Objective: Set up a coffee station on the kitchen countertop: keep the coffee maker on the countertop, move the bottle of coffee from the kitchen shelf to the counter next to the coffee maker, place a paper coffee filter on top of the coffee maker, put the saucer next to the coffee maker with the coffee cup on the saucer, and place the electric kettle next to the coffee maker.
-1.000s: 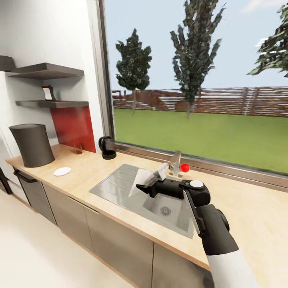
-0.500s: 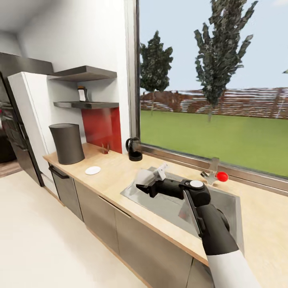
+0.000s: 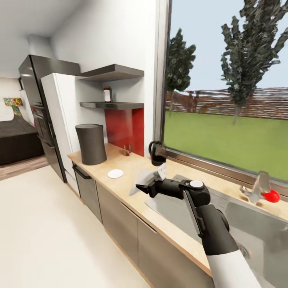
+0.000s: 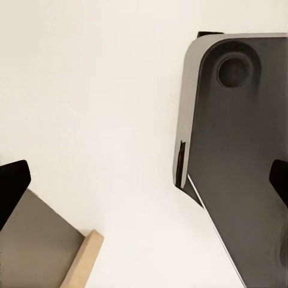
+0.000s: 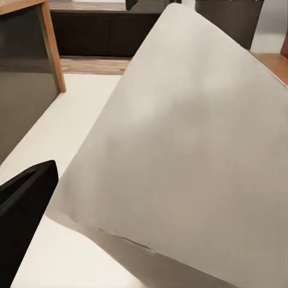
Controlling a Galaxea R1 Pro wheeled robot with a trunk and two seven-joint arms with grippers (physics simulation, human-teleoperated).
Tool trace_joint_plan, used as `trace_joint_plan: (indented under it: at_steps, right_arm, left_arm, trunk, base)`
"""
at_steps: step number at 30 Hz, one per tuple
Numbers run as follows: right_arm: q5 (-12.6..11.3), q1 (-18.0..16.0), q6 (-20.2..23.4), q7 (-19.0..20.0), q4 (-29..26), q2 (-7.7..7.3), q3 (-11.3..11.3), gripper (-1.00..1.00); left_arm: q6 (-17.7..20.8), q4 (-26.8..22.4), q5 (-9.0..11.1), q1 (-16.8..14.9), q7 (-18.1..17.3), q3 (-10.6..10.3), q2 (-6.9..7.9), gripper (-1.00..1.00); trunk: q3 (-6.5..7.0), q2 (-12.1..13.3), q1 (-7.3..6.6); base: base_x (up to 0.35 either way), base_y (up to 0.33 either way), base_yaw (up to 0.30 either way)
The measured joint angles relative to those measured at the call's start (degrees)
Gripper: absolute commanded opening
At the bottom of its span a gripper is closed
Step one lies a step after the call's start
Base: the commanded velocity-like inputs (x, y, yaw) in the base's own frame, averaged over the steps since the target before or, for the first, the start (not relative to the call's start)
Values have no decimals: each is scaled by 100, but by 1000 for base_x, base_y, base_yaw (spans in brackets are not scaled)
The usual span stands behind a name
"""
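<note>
Countertop (image 3: 132, 168) ahead with maker (image 3: 91, 143) at its far end, filter (image 3: 141, 181) pinched flat in right gripper (image 3: 149, 183) out over counter's edge — thin paper, loose hold, liable to slip or crumple before reaching maker's flat top; left gripper's state unclear.

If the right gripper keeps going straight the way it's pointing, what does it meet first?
Probably nothing on the counter. The right gripper, shut on the paper coffee filter, points left past the kitchen countertop front edge. Its wrist view looks down at pale floor, though depth is unclear.
</note>
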Motion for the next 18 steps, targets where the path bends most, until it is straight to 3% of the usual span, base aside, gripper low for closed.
trace_joint_plan:
  at_steps: [18]
  right_arm:
    - [0, 0, -1, 0, 0, 0, 0, -100]
  left_arm:
    - [-8, 0, 1, 0, 15, 1, 1, 100]
  trunk:
    - [-37, 0, 1]
  base:
    - [222, 268, 278]
